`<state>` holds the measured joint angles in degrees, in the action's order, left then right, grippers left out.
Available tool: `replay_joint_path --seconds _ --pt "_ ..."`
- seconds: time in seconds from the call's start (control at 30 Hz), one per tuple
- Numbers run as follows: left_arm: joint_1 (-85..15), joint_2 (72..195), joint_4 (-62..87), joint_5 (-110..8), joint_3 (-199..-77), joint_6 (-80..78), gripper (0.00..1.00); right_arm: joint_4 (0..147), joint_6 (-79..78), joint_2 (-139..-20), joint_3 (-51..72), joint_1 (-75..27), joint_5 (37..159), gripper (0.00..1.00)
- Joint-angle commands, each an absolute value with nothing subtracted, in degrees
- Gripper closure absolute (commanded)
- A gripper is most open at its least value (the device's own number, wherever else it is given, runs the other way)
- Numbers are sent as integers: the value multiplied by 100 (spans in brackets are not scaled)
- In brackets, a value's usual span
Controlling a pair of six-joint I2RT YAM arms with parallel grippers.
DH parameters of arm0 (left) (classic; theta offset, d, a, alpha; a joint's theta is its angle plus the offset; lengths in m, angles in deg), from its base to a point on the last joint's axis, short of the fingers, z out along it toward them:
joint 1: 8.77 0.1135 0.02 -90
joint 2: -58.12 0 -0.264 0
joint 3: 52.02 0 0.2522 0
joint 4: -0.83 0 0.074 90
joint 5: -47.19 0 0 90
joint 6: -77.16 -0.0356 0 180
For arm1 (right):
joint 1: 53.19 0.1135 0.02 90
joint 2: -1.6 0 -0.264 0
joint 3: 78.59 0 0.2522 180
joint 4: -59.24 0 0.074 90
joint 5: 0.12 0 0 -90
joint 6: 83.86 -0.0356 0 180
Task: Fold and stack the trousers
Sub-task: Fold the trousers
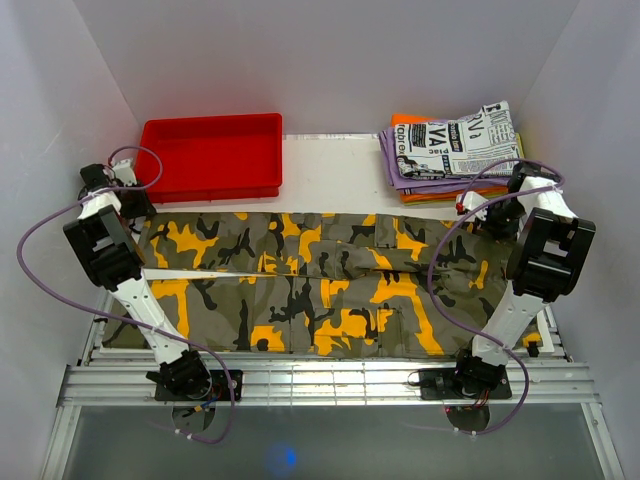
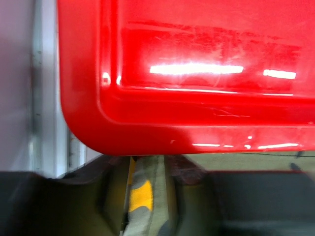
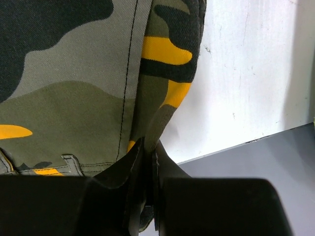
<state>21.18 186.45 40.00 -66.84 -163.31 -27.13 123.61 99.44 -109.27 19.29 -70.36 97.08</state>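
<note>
White newspaper-print folded garment (image 1: pixel 462 142) on top of the stack of folded garments (image 1: pixel 402 176) at the table's far right, covered in black headline-style lettering, bold capitals resembling "VA" near its middle, remaining print too small to read

My trousers (image 1: pixel 320 290) are camouflage: olive green, grey-green and black blotches with bright yellow-orange patches, seamed in dark thread. The tray (image 1: pixel 212 157) is glossy red, the counter (image 1: pixel 330 170) white. The newspaper-print garment (image 1: pixel 460 145) is white with black lettering, over the purple garment (image 1: pixel 392 165). My right fingers (image 3: pixel 125 169) are black.
</note>
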Motion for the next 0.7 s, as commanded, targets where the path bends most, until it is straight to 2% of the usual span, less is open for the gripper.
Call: replay_joint_path --seconds 0.0,0.1,0.23,0.53,0.67 --pt "2138 18565 4157 -6944 -16342 -2585 64 12372 10019 -10871 2201 -7006 9752 92" --pt "2138 18565 4149 -7137 -16482 -2480 77 12302 9914 -10871 2297 -7006 9822 92" --pt "2146 18372 4140 -7471 -16579 -2471 99 12337 9720 -10880 2587 -7006 9893 92" --pt "2672 17415 4184 -7980 -16650 -2655 100 12196 9834 -10283 2746 -7287 10297 92" --pt "3138 16844 4561 -8692 -16406 -3102 100 12187 10245 -9677 2308 -7542 10604 92"
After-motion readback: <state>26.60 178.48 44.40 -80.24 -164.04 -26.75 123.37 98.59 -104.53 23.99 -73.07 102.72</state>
